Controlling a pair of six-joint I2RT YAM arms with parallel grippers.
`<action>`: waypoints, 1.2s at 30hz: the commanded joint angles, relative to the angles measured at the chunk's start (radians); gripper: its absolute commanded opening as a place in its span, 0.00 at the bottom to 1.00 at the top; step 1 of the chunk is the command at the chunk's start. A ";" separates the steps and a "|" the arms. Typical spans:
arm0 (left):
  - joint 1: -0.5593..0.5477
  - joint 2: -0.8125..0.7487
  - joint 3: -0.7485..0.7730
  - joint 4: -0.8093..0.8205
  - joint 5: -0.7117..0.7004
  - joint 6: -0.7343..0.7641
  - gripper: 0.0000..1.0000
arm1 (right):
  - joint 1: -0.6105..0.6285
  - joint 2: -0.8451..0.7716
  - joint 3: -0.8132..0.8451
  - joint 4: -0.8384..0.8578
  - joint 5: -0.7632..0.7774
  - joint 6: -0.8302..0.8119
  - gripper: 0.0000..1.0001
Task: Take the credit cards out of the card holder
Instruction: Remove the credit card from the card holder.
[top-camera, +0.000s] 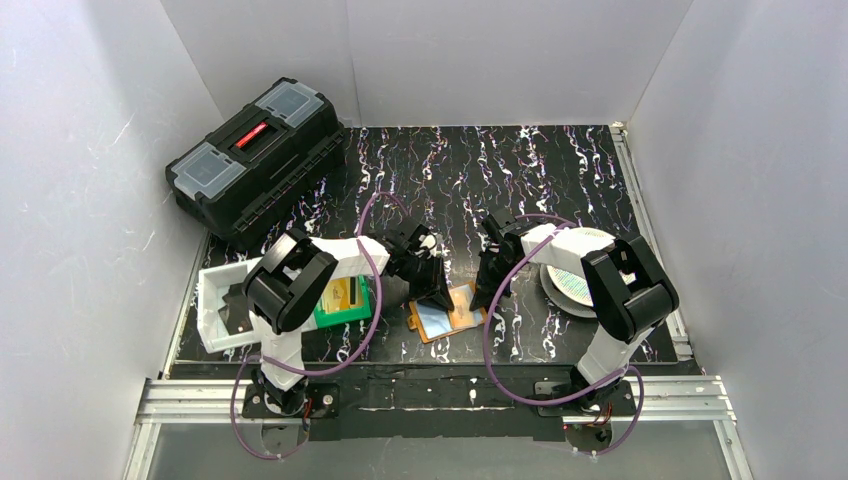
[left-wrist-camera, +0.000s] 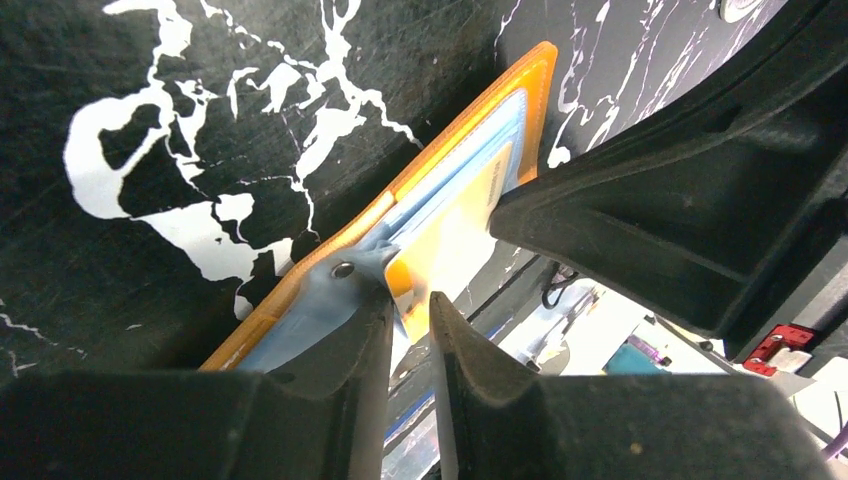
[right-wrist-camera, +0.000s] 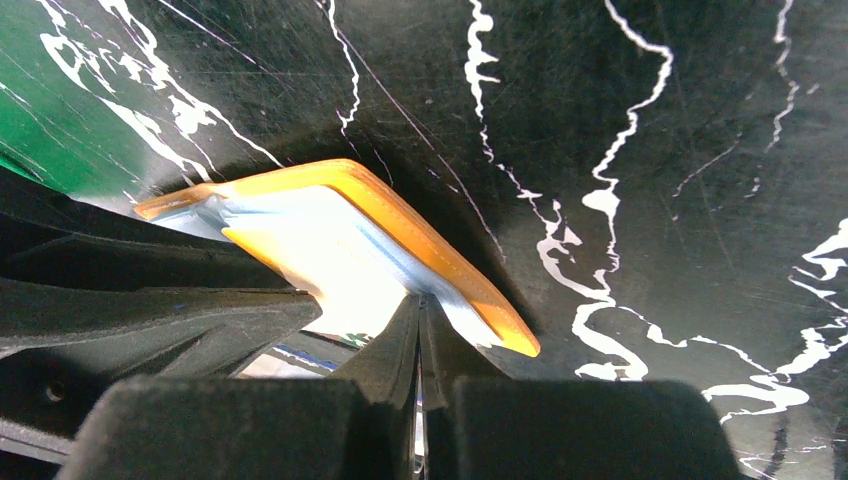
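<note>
The orange card holder (top-camera: 450, 315) lies open on the black marbled table between my two grippers, its silvery inner pockets facing up. In the left wrist view, a gold-yellow credit card (left-wrist-camera: 450, 225) sticks partly out of a pocket of the holder (left-wrist-camera: 460, 120). My left gripper (left-wrist-camera: 410, 300) is narrowly open, with the card's corner between its fingertips. In the top view, it (top-camera: 437, 290) is over the holder's middle. My right gripper (right-wrist-camera: 420, 302) is shut, tips touching the silvery pocket near the holder's orange corner (right-wrist-camera: 420, 225). In the top view, it (top-camera: 490, 290) is at the holder's right edge.
A green bin (top-camera: 330, 318) with a gold card-like thing (top-camera: 342, 293) stands left of the holder, and a white tray (top-camera: 210, 285) is further left. A black toolbox (top-camera: 255, 160) is at the back left. A round white patterned disc (top-camera: 580, 280) lies under the right arm.
</note>
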 joint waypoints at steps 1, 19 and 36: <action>-0.006 -0.048 -0.019 0.054 0.083 -0.030 0.17 | 0.003 0.049 -0.023 0.039 0.098 -0.012 0.04; 0.059 -0.046 -0.006 -0.057 0.149 0.024 0.00 | -0.007 0.044 -0.042 0.036 0.107 -0.009 0.02; 0.110 -0.057 0.069 -0.334 0.124 0.163 0.00 | -0.016 0.046 -0.060 0.058 0.094 -0.002 0.01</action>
